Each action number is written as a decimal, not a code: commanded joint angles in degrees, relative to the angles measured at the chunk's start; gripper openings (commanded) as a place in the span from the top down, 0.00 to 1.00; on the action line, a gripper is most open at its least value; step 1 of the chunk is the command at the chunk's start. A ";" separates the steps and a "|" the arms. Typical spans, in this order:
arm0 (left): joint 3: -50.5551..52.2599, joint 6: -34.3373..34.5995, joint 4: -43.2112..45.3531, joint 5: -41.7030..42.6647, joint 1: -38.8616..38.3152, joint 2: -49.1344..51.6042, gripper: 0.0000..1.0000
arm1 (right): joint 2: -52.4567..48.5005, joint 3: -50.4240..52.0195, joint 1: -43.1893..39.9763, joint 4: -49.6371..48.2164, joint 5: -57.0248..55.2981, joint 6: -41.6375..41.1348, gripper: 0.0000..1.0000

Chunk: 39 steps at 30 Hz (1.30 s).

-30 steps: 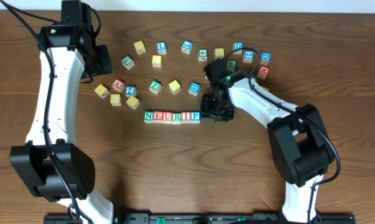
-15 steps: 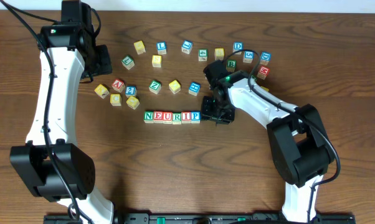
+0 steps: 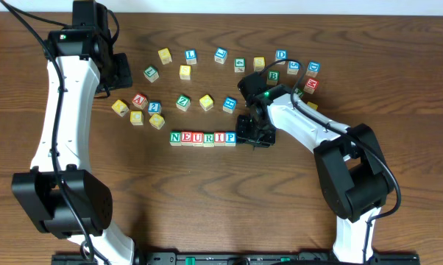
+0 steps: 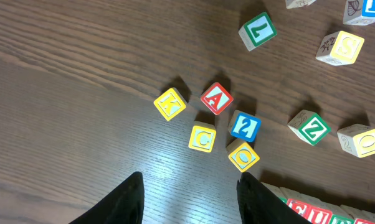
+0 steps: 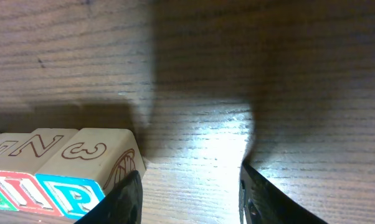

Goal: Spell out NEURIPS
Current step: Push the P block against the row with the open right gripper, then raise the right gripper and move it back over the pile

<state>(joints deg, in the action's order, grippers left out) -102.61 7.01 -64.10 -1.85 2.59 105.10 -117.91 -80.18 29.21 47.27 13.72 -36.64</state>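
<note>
Closest in, right wrist cam: see right gripper [image 5: 190, 200] low over bare table [image 5: 256, 56], jaws part-open, nothing betw them. Find P cube [image 5: 75, 194] just beside the nearer finger [image 5: 128, 199]; can't tell whether touching. Risk 1: swinging sideways on the way up prob clips P and shoves everything behind it.

Next out, overhead: count six cubes touching in one row [image 3: 203, 138], reading N E U R I P, mid-table, w/ the right gripper parked at the P end. Lacks the S only. Risk 2: setting the last cube too tight against P knocks the line crooked; letting go tilted leaves the wrong face up.

Further out, left wrist cam: spot yellow cube [image 4: 340, 48] w/ what reads like an S, loose above the row, well apart from both grippers. Risk 3: grabbing a lookalike yellow instead, e.g. O cube [image 4: 243, 155], C cube [image 4: 202, 138] or K cube [image 4: 170, 103], all bunched close.

Farthest: see left gripper [image 4: 194, 199] up at the far-left, jaws part-open, empty.

Hidden/unclear:
- Sees only the I and P end from right wrist cam; rest cut off.
- Can't check the slot right of P from overhead, gripper body covering it.
- Can't confirm the S, letter small and skewed.
- Loses a few far-right cubes partly behind the right arm.
</note>
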 commanded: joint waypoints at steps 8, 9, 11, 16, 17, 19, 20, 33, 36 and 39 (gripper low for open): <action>-1.49 -0.74 -0.11 -0.11 0.24 -1.11 0.52 | -0.76 -3.10 -3.54 2.82 -0.02 6.29 0.55; -1.49 -0.74 -0.11 -0.11 0.24 -1.11 0.52 | -0.74 -3.96 -3.93 3.74 -0.04 7.54 0.56; -1.49 -0.76 -0.11 -0.11 0.24 -1.11 0.52 | -0.72 -6.01 -4.59 5.90 -0.11 10.25 0.56; -1.51 -0.81 -0.11 -0.11 0.24 -1.11 0.52 | -0.72 -13.11 -5.57 12.09 -1.77 14.80 0.56; -1.51 -0.81 -0.09 -0.11 0.24 -1.11 0.52 | -0.72 -14.62 -5.68 13.07 -1.75 15.56 0.55; -1.84 -0.94 -0.13 -0.11 0.24 -1.11 0.52 | -0.72 -18.01 -5.84 15.15 -1.75 17.22 0.53; -2.27 -1.29 -0.17 -0.09 0.24 -1.14 0.52 | -0.72 -20.06 -5.92 16.28 -1.75 17.99 0.52; -4.63 -2.10 -0.13 -0.35 0.24 -7.17 0.52 | -0.72 -41.94 -6.51 18.75 -5.40 19.98 0.46; -4.61 -2.10 -0.15 -0.35 0.24 -7.96 0.36 | -0.72 -42.95 -6.51 17.35 -6.12 19.93 0.46; -4.59 -2.10 -0.15 -0.35 0.24 -8.02 0.18 | -0.74 -42.93 -6.51 17.00 -6.16 19.32 0.46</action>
<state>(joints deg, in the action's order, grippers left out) -106.15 5.10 -64.10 -1.87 2.59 97.38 -118.50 -122.30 23.05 64.23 8.95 -17.54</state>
